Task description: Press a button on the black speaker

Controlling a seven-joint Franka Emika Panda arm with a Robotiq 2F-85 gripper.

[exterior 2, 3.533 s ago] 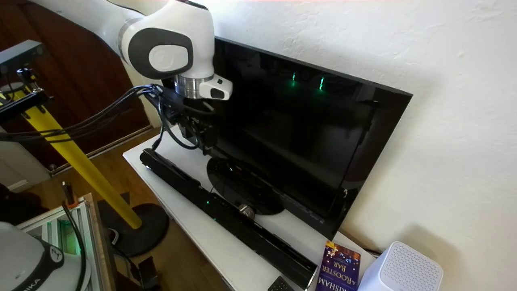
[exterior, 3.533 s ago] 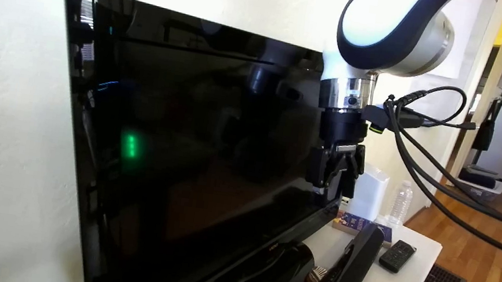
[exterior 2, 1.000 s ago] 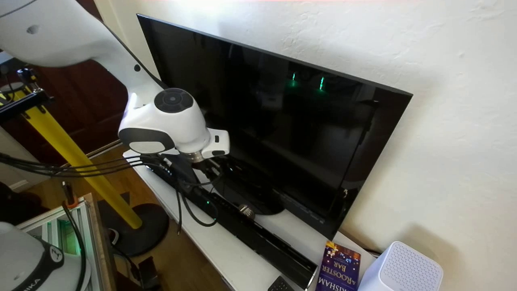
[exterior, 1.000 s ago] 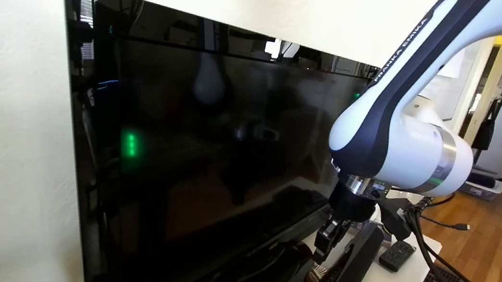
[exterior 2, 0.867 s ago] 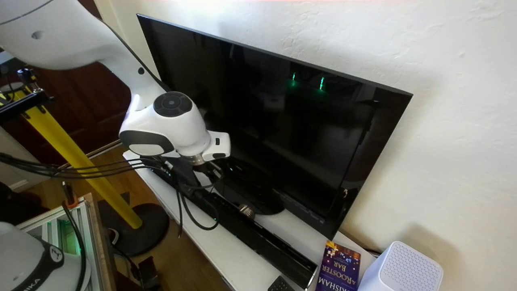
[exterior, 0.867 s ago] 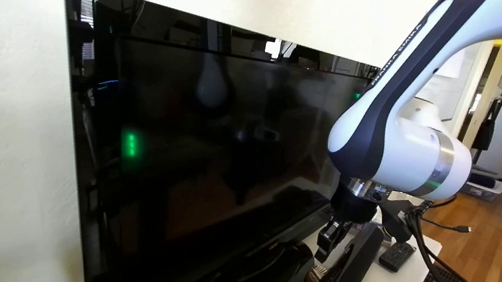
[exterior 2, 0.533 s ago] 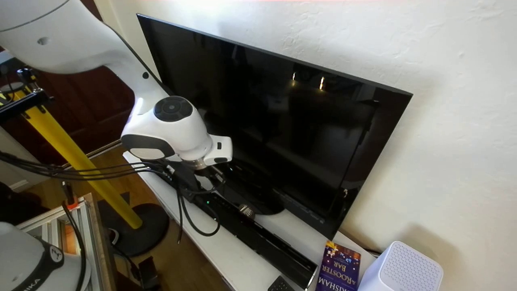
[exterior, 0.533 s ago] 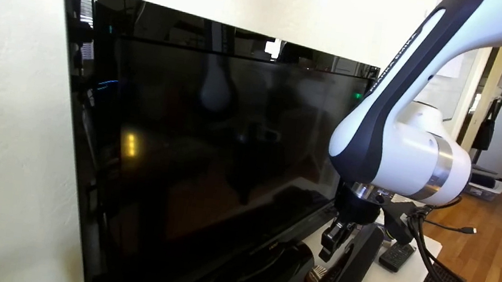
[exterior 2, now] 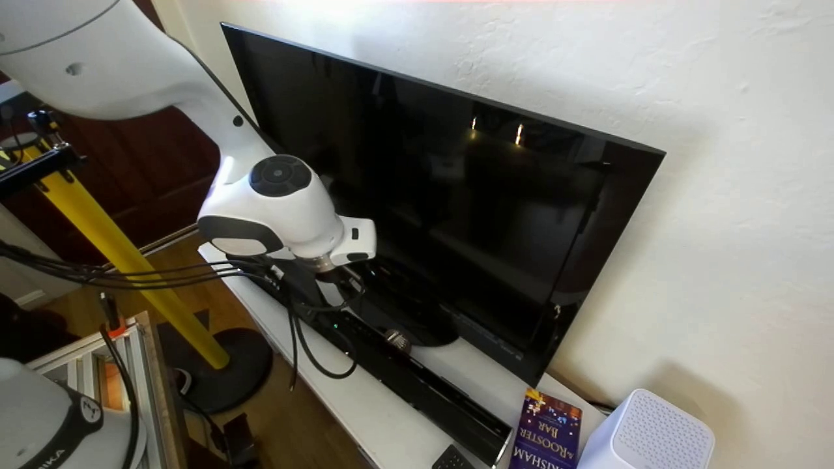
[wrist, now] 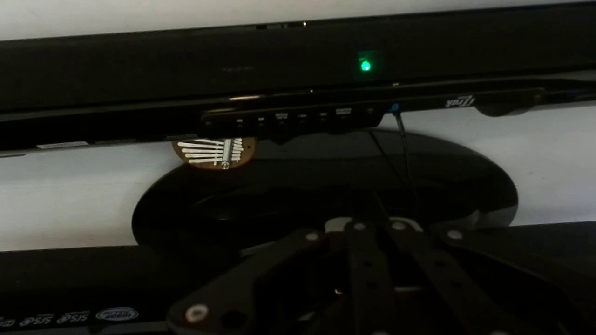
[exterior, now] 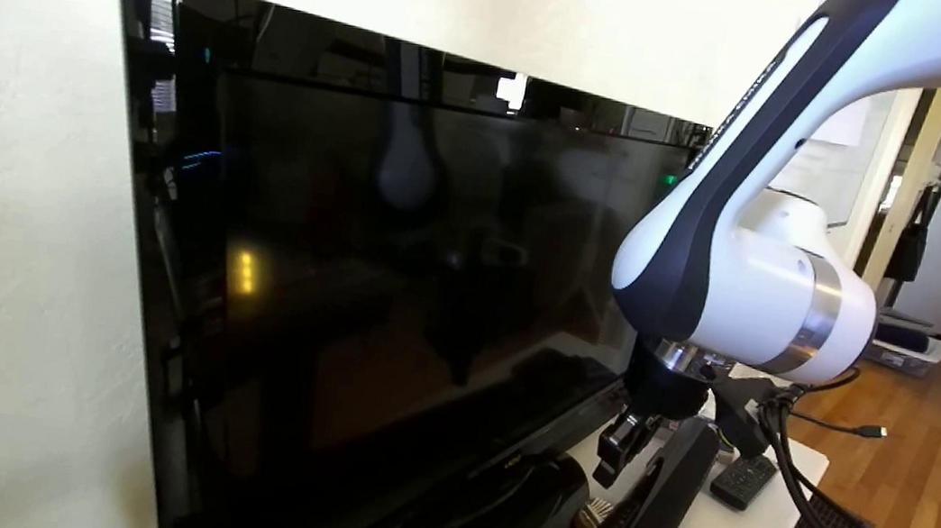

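The black speaker (exterior: 660, 516) is a long low bar on the white table in both exterior views; in the wrist view the speaker (wrist: 163, 74) crosses the top. Facing the TV side, its button strip (wrist: 291, 122) carries a row of small labelled buttons. A green light (wrist: 365, 65) glows on the bar. My gripper (exterior: 606, 475) points down above the gap between speaker and TV, apart from the buttons as far as I can see. Dark and close together in the wrist view, the gripper's (wrist: 370, 204) fingers are shut with nothing visible between them.
Behind the bar stands the large TV (exterior: 436, 250) on its oval base (wrist: 326, 186). A small thumb piano (wrist: 214, 153) lies between base and bar, and a thin cable (wrist: 404, 144) runs nearby. A remote (exterior: 744, 480), a book (exterior 2: 547, 430) and a white box (exterior 2: 661, 430) share the table.
Since the earliest frames my arm has swung down close over the speaker and the gripper has turned and shut. In the last half second it shifted only slightly. Screen reflections went from green to yellow.
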